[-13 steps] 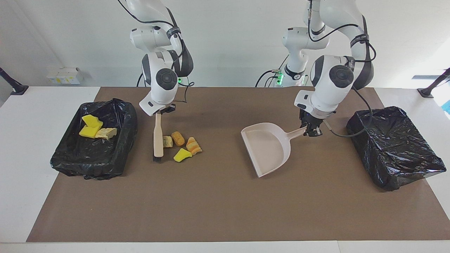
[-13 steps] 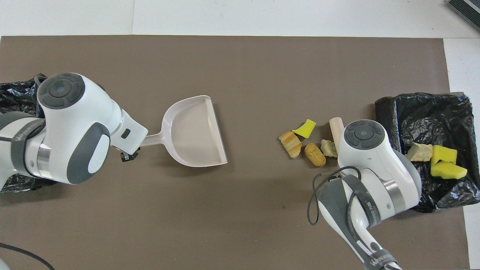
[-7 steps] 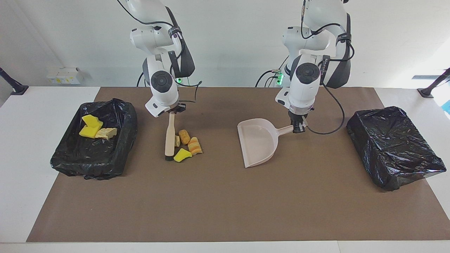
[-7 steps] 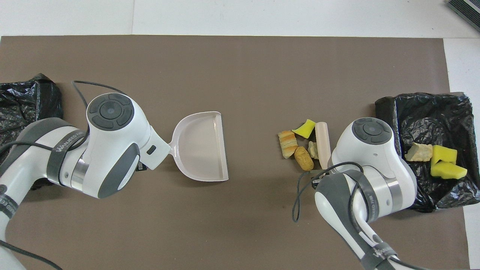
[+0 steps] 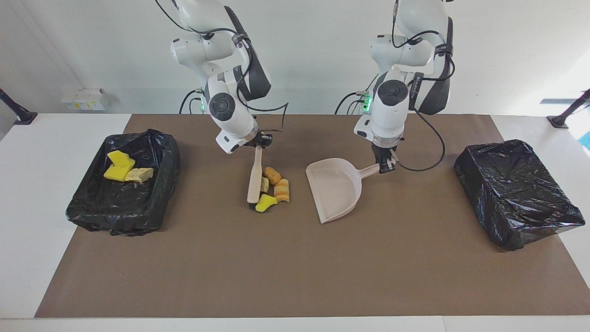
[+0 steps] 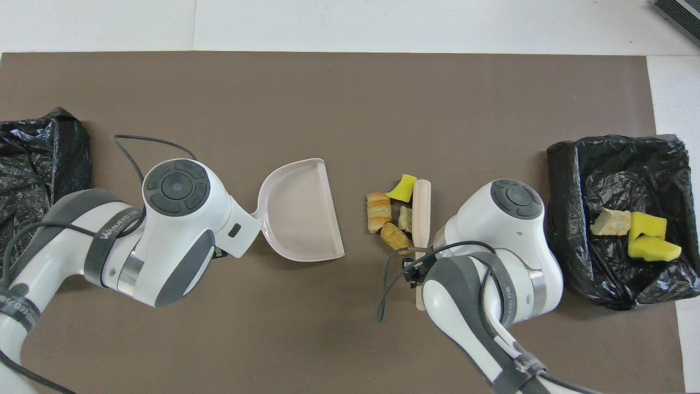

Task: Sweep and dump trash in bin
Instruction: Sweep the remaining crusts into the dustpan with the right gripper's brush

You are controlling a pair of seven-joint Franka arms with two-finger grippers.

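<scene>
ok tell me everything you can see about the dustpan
The dustpan is pale beige, plastic by its look, a shallow scoop with raised walls and a short handle. It is empty. Its wide open mouth faces the four scraps beside the brush, a gap of bare mat between them. The left gripper is shut on the handle's end. Whether its lip rests on the mat I cannot tell.

Lab: paper-covered table (image 5: 295, 276), bare walls
</scene>
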